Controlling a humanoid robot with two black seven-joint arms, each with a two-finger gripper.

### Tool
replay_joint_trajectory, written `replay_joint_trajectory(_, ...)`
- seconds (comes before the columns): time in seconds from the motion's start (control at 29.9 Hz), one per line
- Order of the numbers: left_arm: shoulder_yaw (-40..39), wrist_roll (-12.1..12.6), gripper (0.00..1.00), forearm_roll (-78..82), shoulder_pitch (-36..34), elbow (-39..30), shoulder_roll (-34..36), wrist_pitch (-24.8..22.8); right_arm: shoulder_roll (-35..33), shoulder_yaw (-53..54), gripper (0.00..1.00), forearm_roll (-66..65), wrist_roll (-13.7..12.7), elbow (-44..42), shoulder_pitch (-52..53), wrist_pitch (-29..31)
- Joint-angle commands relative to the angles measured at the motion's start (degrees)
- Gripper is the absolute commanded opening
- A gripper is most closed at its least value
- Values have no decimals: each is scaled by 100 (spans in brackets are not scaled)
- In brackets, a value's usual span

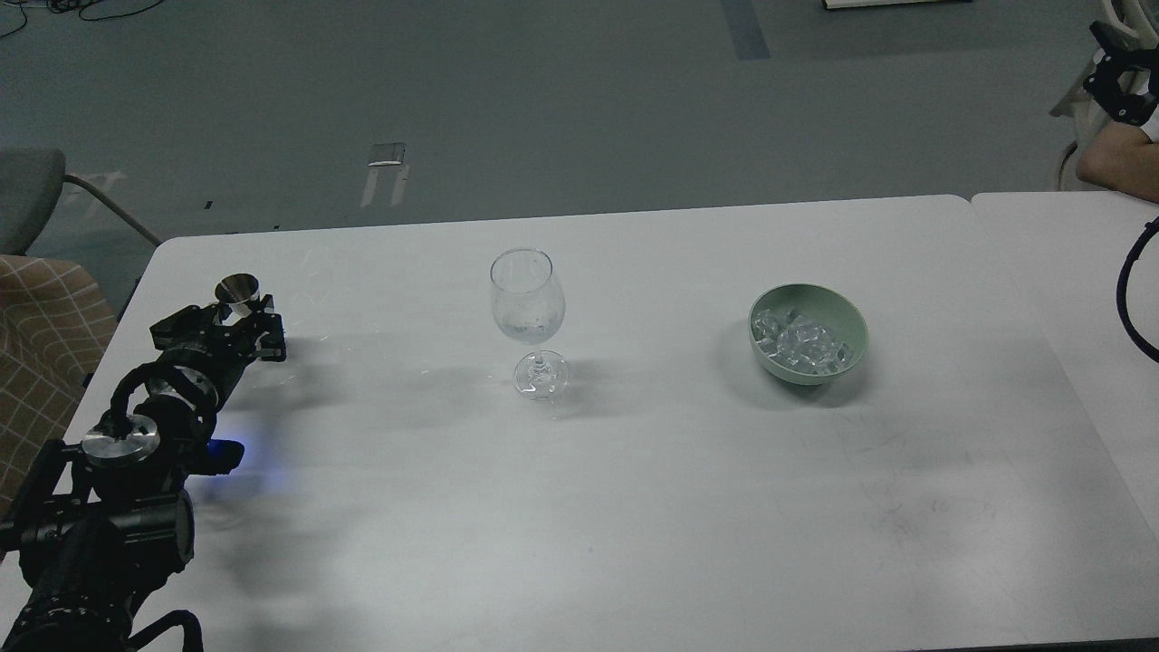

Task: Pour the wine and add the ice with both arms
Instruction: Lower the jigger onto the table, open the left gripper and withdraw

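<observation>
Ice point(802, 344) was the bit I cared about, a heap of clear cubes sitting in a pale green bowl point(847, 312) over at about 3 o'clock from the wine glass point(529, 306). The glass stood upright near the middle of the white table point(579, 507), well apart from the bowl, and it looked empty or close to it, so I'd guess neither the pouring nor the ice step was done.

My left gripper point(237, 319) was out at 9 o'clock from the glass, hovering low near the table's left edge. There was a small shiny round thing point(237, 288) right at its tip, maybe a metal cap or a bottle top, but I honestly couldn't tell what it was or whether the gripper had it. The gripper showed dark and end-on, with the fingers partly apart.

My right arm wasn't really in frame. Only a black cable loop point(1132, 299) showed at the right edge, and a gripper in the top-right corner.

The layout made sense to me: glass in the centre where both arms can reach, ice on the right-arm side, whatever pours on the left. My guess is the left side goes first.
</observation>
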Motion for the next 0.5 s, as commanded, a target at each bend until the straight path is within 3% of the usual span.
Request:
replay_joint_trajectory(0.0,-1,2,64,0,-7,-50,4,3,13,0,100,9,5,1,1,1)
replay_joint_trajectory(0.17,-1,-77,87,9,-7,-279,12,12,13,0,100,0,5,-7,1,1)
replay_joint_trajectory(0.2,7,-156,96,9,-7,-375,21,12,4,0,100,9,5,1,-8,6)
replay_joint_trajectory(0.3,7,-323,97,18,11,-735,39,-32,-5,0,100,9,5,1,-8,6)
replay_joint_trajectory(0.47,7,-315,97,18,81,-1735,47,55,-5,0,100,9,14,10,-17,6)
